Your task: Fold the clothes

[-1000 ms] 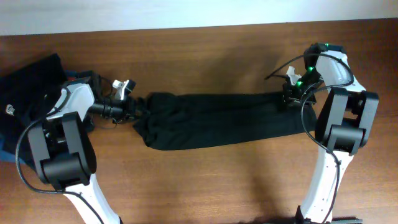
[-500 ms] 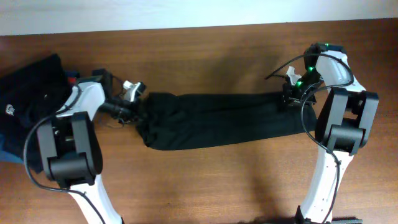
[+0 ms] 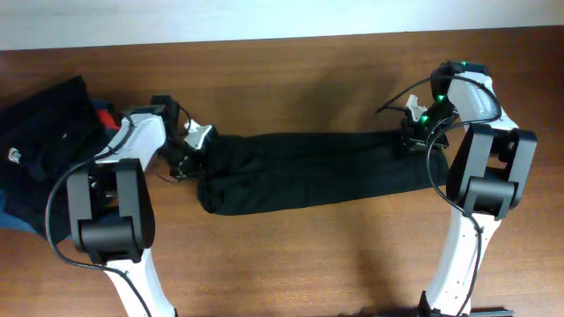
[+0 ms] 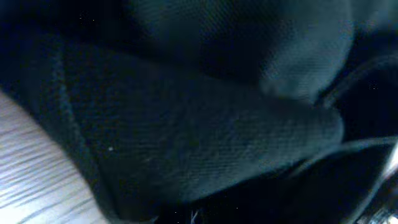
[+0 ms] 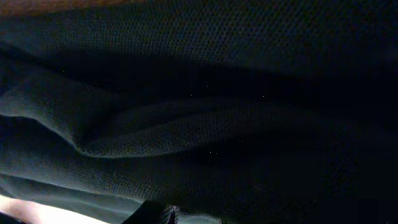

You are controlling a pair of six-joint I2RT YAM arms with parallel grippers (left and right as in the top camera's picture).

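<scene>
Looking down at one black shirt (image 3: 308,172) laid flat on the bench (image 3: 291,255), pulled out into a long narrow band with soft folds running along its length.

Got the left claw (image 3: 196,148) right at the shirt's left end, buried in a bunched-up wad of cloth there. Reads as pinched fully shut on that wad. Nothing much in the left wrist view, just dark knit fabric up close with a strip of pale bench wood beside it.

Over at the shirt's right end, got the right claw (image 3: 407,139) pressed against the far corner of the band. Part open, though honestly can't tell whether gripping anything at all. Only black cloth in folds filling the right wrist view, fingers lost somewhere in it.

Well off the shirt's left end, past the left arm (image 3: 106,202), spotting a pile (image 3: 44,132) of more black clothes with a small white logo (image 3: 15,156) showing. Also seeing a bit of red (image 3: 106,115) poking out on the side of the pile nearest the shirt. Too small to say what.
</scene>
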